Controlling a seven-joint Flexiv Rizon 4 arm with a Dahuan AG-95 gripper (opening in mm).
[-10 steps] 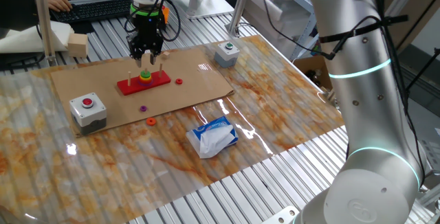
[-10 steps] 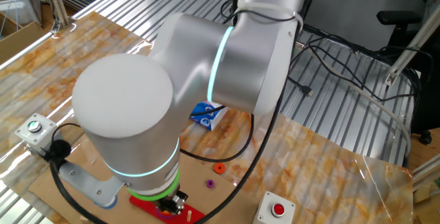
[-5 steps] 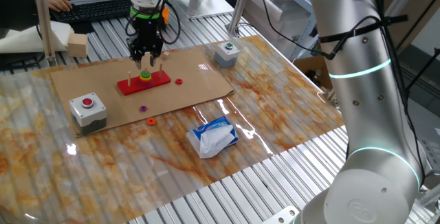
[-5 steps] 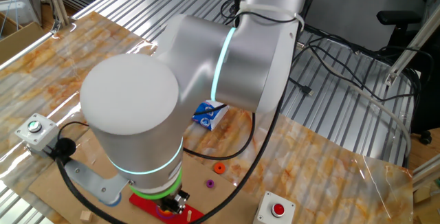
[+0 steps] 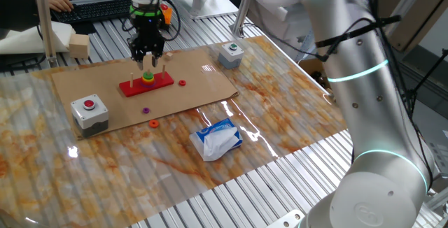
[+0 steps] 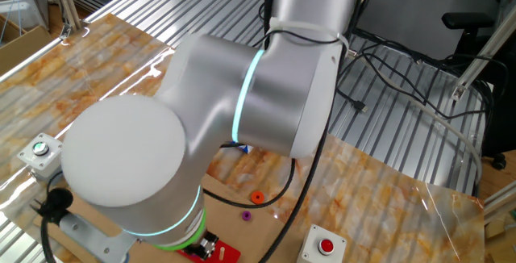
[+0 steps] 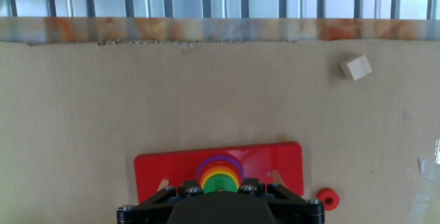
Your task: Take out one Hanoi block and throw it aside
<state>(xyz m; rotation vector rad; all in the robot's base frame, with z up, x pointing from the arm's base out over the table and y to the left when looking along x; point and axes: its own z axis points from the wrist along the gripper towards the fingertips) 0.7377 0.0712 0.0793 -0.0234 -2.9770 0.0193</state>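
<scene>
The Hanoi tower stands on a red base (image 5: 145,84) on the cardboard sheet. Its ring stack (image 5: 148,78) has a green ring on top; in the hand view (image 7: 220,178) purple, red, orange and yellow rims show round the green. My gripper (image 5: 148,63) hangs straight over the middle peg, fingertips just above the stack. In the hand view the gripper body (image 7: 220,207) hides the fingertips, so I cannot tell whether they hold a ring. The base also shows in the other fixed view (image 6: 211,252), mostly hidden by the arm.
Loose rings lie on the cardboard: red (image 5: 182,82) and purple (image 5: 145,110), with an orange (image 5: 153,124) one just off it. A red-button box (image 5: 89,110) is at the front left, a green-button box (image 5: 230,54) at the right. A tissue pack (image 5: 218,138) lies in front. A wooden cube (image 7: 356,67) lies on the cardboard.
My gripper has dropped a little toward the ring stack, and the arm's upper links have swung. The tower and the loose rings have not moved.
</scene>
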